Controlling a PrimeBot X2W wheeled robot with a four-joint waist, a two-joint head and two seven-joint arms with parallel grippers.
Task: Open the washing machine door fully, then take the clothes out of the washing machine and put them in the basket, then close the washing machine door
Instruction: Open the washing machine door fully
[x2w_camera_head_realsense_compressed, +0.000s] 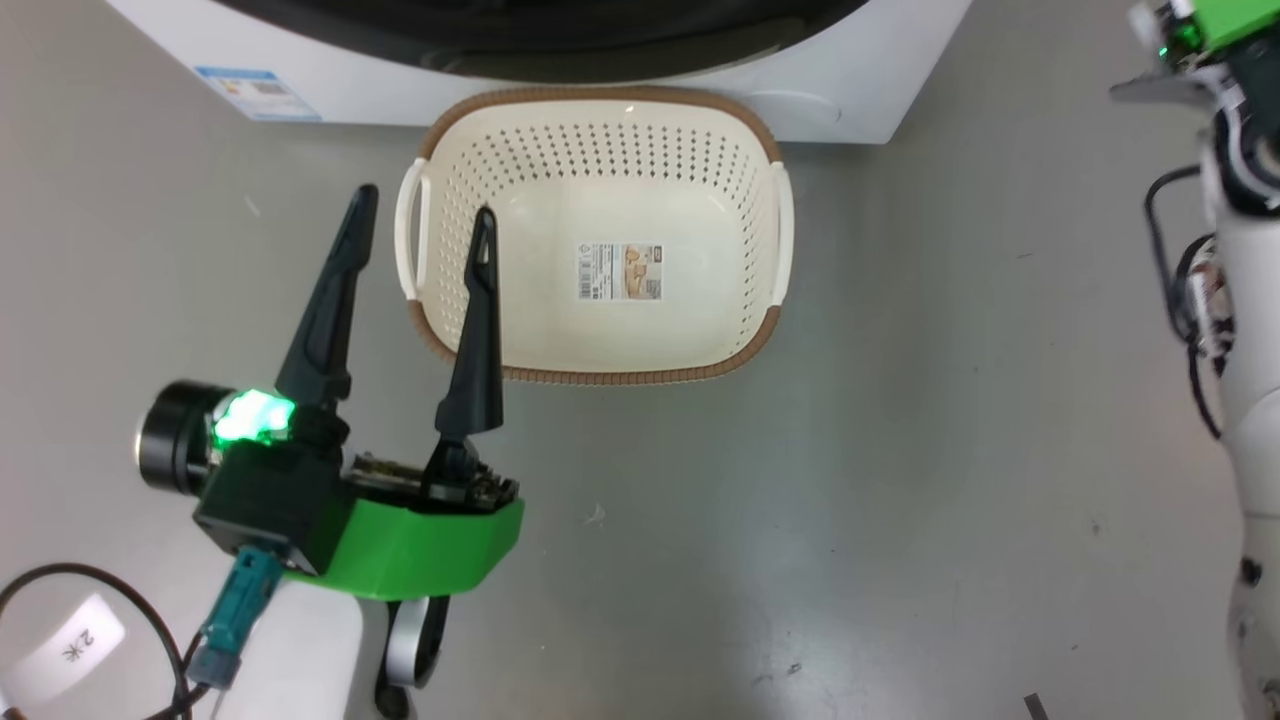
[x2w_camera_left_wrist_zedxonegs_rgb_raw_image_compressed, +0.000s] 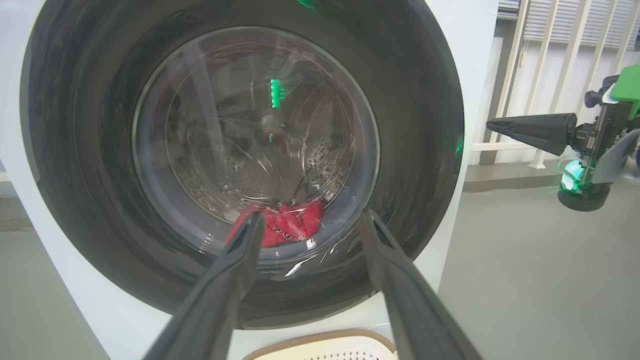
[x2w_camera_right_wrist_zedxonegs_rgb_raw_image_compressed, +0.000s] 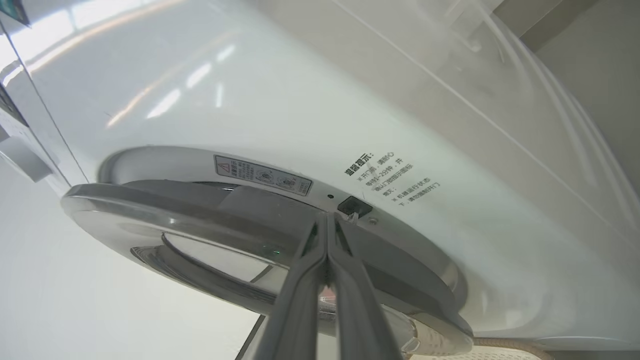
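The basket (x2w_camera_head_realsense_compressed: 620, 150) sits before the washing machine (x2w_camera_head_realsense_compressed: 860, 90), clothes (x2w_camera_left_wrist_zedxonegs_rgb_raw_image_compressed: 287, 227) inside the drum.

Red clothes (x2w_camera_left_wrist_zedxonegs_rgb_raw_image_compressed: 290, 227) behind door (x2w_camera_left_wrist_zedxonegs_rgb_raw_image_compressed: 415, 125) glass, cream basket (x2w_camera_head_realsense_compressed: 600, 376) nr washer (x2w_camera_head_realsense_compressed: 850, 100) front

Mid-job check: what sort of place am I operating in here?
Probably a laundry corner, perhaps staged in a lab or test room: a white front-loading washing machine stands on a bare grey floor with a cream basket before it, and what look like window blinds show beyond.

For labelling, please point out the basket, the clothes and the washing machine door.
basket (x2w_camera_head_realsense_compressed: 620, 376): head view, brown rim.
clothes (x2w_camera_left_wrist_zedxonegs_rgb_raw_image_compressed: 292, 225): left wrist view, red fabric.
washing machine door (x2w_camera_left_wrist_zedxonegs_rgb_raw_image_compressed: 415, 150): left wrist view, black rim.
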